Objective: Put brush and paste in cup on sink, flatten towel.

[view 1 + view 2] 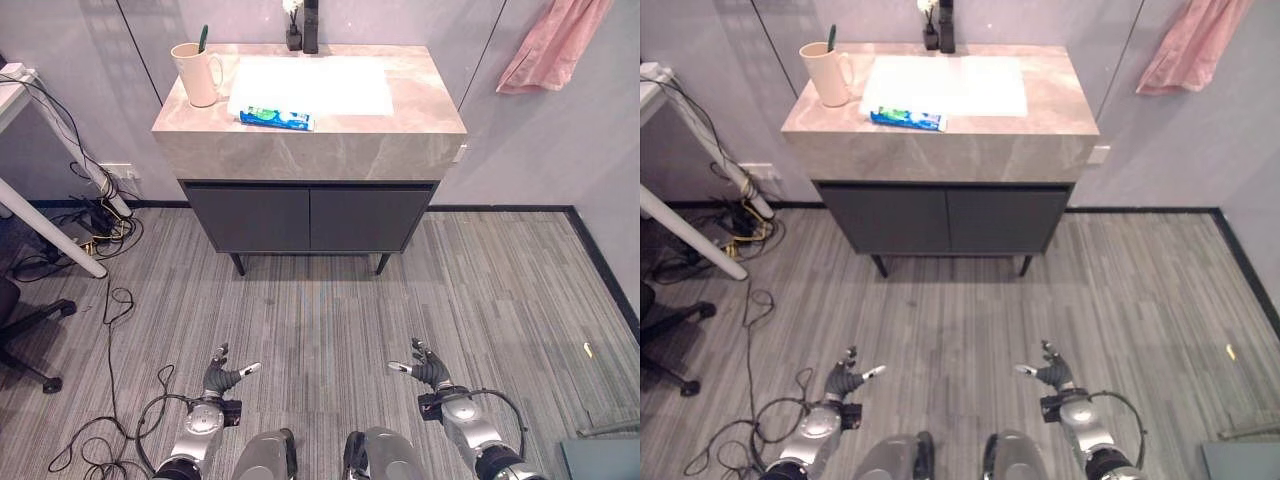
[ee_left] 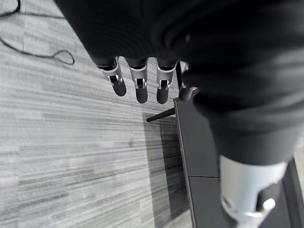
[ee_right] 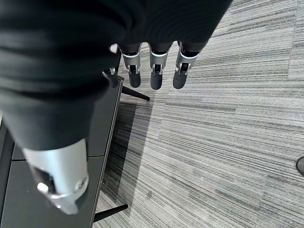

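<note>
Both the left hand (image 1: 222, 379) and right hand (image 1: 428, 368) are held low with relaxed, empty fingers. Far ahead of them, a toothpaste tube (image 1: 276, 118) is seen lying on the sink counter (image 1: 420, 110), near the cup (image 1: 196, 74) holding a toothbrush (image 1: 203, 38). The tube is judged light and squashy, best grasped across its middle. A pink towel (image 1: 555, 45) is hung far forward of the right hand.

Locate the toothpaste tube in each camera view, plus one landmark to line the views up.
Left eye view: toothpaste tube lies flat on the sink counter, at the basin's front left edge, right of the cup.
Right eye view: same spot, tube at.
Left wrist view: not in it.
Right wrist view: not in it.
Shared landmark: the dark cabinet under the counter, at and in the wrist views.
</note>
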### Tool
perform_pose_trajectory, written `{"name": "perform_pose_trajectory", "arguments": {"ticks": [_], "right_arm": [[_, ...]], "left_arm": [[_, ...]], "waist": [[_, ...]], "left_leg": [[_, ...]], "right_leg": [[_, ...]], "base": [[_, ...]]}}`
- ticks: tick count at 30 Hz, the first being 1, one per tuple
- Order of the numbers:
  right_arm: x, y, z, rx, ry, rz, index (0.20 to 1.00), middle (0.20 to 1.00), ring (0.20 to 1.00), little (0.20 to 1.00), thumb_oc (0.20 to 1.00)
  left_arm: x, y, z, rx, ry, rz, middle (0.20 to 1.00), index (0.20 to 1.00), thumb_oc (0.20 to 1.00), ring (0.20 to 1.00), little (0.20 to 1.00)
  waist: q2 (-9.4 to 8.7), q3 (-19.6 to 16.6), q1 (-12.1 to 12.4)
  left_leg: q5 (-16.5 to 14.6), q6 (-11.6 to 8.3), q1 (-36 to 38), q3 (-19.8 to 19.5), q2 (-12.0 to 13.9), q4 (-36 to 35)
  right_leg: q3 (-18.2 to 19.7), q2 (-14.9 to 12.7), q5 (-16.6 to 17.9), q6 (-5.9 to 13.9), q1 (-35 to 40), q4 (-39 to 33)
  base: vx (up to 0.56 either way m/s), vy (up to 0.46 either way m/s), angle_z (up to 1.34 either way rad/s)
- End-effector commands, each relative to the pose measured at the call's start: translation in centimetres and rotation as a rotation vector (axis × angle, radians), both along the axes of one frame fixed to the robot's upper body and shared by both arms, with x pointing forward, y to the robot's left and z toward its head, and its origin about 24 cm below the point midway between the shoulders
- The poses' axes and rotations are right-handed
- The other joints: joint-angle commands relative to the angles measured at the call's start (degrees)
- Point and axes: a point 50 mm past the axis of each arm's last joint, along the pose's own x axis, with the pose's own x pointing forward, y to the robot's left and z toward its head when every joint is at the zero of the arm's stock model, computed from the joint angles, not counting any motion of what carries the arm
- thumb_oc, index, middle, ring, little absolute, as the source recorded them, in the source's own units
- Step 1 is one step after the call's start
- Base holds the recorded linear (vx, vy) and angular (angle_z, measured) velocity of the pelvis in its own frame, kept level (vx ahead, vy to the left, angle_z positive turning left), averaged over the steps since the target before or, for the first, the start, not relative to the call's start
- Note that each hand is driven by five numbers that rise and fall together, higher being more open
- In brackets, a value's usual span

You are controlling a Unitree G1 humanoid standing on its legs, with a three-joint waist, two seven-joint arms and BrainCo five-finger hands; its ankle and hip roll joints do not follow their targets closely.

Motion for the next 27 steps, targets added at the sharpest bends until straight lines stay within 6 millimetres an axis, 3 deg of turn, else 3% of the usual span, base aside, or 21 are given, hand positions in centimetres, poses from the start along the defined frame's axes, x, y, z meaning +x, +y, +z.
{"name": "perform_pose_trajectory", "arguments": {"ticks": [1, 14, 23, 27], "right_arm": [[1.0, 0.4, 1.1, 0.046, -0.088, -0.006, 1.0, 1.0, 1.0, 1.0, 1.0], [0.2, 0.7, -0.1, 0.07, -0.021, -0.053, 1.0, 1.0, 1.0, 1.0, 1.0], [-0.3, 0.1, -0.5, 0.022, 0.007, -0.056, 1.0, 1.0, 1.0, 1.0, 1.0], [-0.2, -0.3, -0.3, 0.019, -0.005, -0.074, 1.0, 1.0, 1.0, 1.0, 1.0]], "left_arm": [[1.0, -0.2, 1.6, -0.034, -0.121, -0.015, 1.0, 1.0, 1.0, 1.0, 1.0], [0.2, -0.2, 0.5, -0.006, -0.063, 0.001, 1.0, 1.0, 1.0, 1.0, 1.0], [-1.5, -0.6, -1.1, -0.064, 0.018, 0.061, 1.0, 1.0, 1.0, 1.0, 1.0], [-1.4, -0.8, -1.2, -0.072, 0.019, 0.067, 1.0, 1.0, 1.0, 1.0, 1.0]], "waist": [[0.76, -2.2, -0.5], [0.59, -2.3, -0.6], [1.01, -3.7, -0.4], [0.8, -3.8, -0.6]], "left_leg": [[1.2, -3.72, 3.3, 0.5, 4.3, -2.2], [2.0, -3.68, 4.6, 0.7, 4.2, -4.7], [8.9, -3.93, 9.0, 0.6, 4.0, -18.8], [10.2, -4.29, 8.9, 0.5, 4.4, -20.7]], "right_leg": [[-0.1, -5.2, 12.4, 8.46, -0.8, -2.9], [-0.5, -4.6, 12.8, 8.24, 0.3, -4.6], [-1.0, -1.7, 15.1, 7.31, 2.8, -14.7], [-0.9, -0.5, 15.5, 6.52, 2.8, -17.8]], "base": [[0.0, 0.0, 0.0], [0.01, -0.004, 0.0], [0.03, -0.046, -0.01], [0.01, -0.093, -0.02]]}}
